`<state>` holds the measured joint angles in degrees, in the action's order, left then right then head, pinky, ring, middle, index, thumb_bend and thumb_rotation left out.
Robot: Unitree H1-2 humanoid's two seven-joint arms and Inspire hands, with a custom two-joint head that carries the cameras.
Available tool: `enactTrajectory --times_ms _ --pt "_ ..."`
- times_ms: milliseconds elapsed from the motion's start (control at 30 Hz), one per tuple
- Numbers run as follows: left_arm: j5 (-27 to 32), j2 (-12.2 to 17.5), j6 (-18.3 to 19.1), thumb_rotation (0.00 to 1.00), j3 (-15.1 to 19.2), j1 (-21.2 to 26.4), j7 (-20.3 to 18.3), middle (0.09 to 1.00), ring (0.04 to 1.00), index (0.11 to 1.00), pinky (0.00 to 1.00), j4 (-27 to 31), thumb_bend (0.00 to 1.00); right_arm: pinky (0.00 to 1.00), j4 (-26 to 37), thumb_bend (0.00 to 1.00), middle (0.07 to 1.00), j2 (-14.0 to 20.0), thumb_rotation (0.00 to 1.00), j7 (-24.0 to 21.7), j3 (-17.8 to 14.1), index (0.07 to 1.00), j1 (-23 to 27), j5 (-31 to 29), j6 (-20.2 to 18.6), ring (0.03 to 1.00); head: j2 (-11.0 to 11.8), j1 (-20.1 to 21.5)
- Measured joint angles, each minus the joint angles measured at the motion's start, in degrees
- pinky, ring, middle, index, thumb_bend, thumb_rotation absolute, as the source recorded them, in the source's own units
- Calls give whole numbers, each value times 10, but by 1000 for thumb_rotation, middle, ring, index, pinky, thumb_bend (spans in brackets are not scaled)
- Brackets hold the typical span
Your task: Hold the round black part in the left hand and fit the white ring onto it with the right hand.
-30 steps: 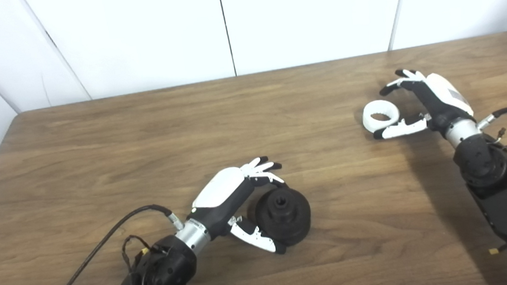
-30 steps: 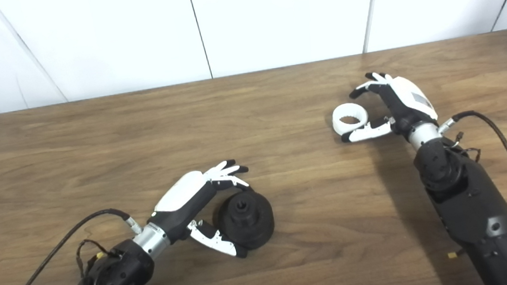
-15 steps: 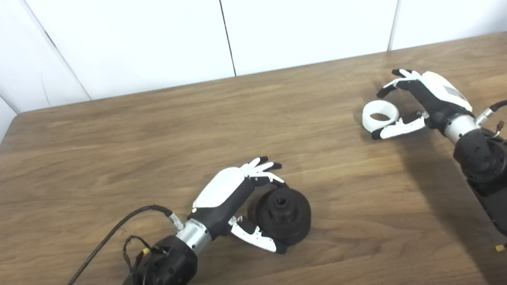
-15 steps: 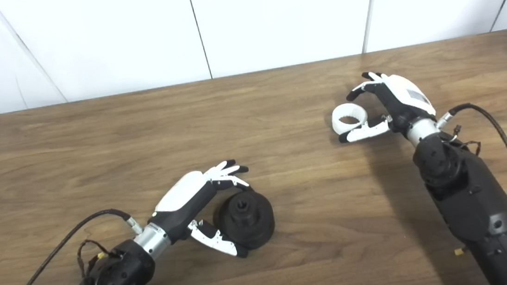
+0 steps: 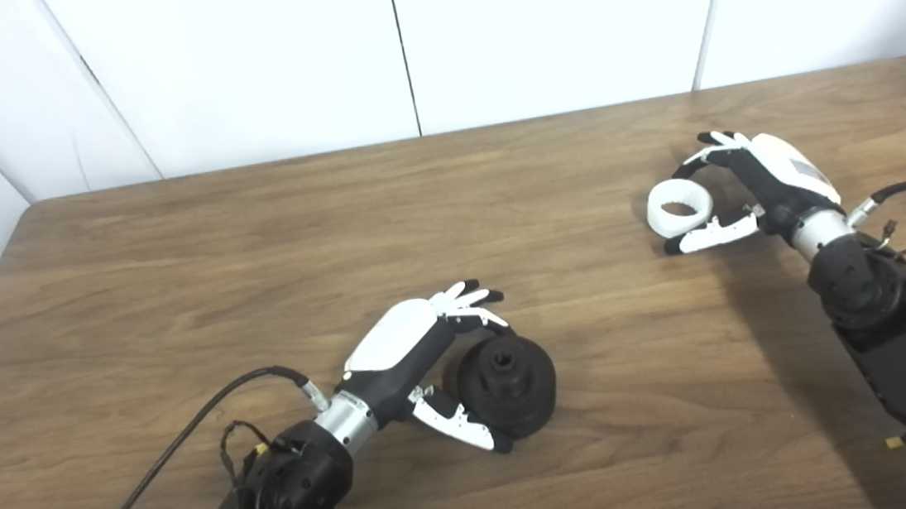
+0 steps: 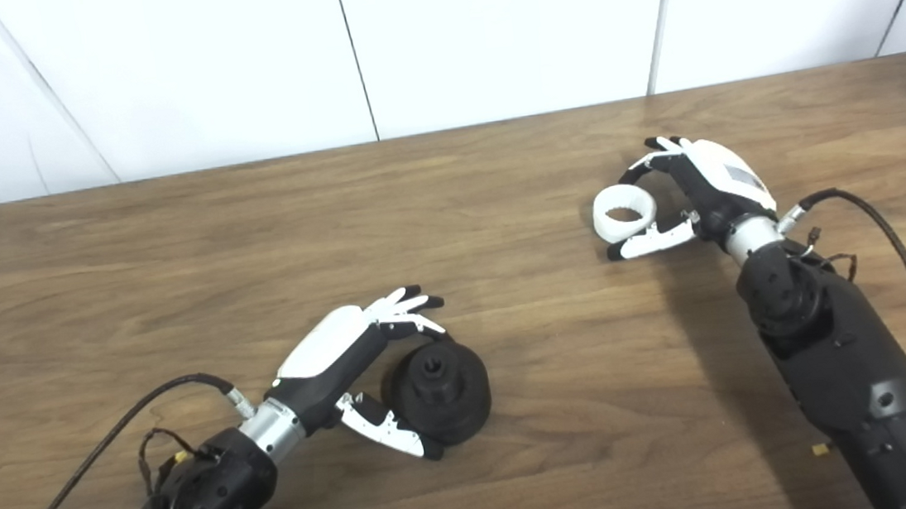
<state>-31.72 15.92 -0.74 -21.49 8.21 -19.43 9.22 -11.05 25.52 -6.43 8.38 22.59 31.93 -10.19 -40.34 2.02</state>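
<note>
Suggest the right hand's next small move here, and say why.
Probably close the right hand on the white ring: its fingers and thumb bracket the ring, which lies on the table, ungripped. The left hand already cups the round black part.

Robot body: two dark arms, white-and-black hands.

Left hand point(image 5: 416, 349) and right hand point(image 5: 757, 179): glossy white back shell, black palm, white fingers tipped black. Silver metal cuff at each wrist. Forearms matte black, bulbous near the wrist (small round fasteners show on the right one). A black cable loops out beside each wrist; thin wires and a small yellow tag hang nearby.
</note>
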Motion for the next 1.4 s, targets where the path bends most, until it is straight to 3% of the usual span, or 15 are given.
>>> enactTrajectory --times_ms 167,600,667,767,1267,1400 --pt "0 0 0 253 0 0 0 929 1000 621 983 0 887 1000 -11 941 942 0 290 2 0 673 2 0 5 1000 0 -1" --pt "0 0 0 250 0 0 0 930 1000 624 982 0 889 994 -19 848 907 -4 164 30 -2 588 2 -12 29 998 -1 -3" --pt "0 0 0 244 0 0 0 931 1000 624 995 0 888 990 -19 630 902 -4 148 34 -2 522 2 -13 31 996 -2 -2" --pt "0 0 0 247 0 0 0 931 1000 625 998 0 885 979 -18 536 894 -4 141 36 -3 494 3 -13 31 987 -1 -3" --pt "0 0 -1 254 0 0 0 932 1000 626 964 0 884 917 -15 524 880 -4 139 42 -3 489 2 -19 39 971 0 -4" --pt "0 0 -1 246 0 0 1 932 1000 625 978 -1 888 921 41 524 882 -3 142 26 -3 490 -12 -20 33 969 0 -3"
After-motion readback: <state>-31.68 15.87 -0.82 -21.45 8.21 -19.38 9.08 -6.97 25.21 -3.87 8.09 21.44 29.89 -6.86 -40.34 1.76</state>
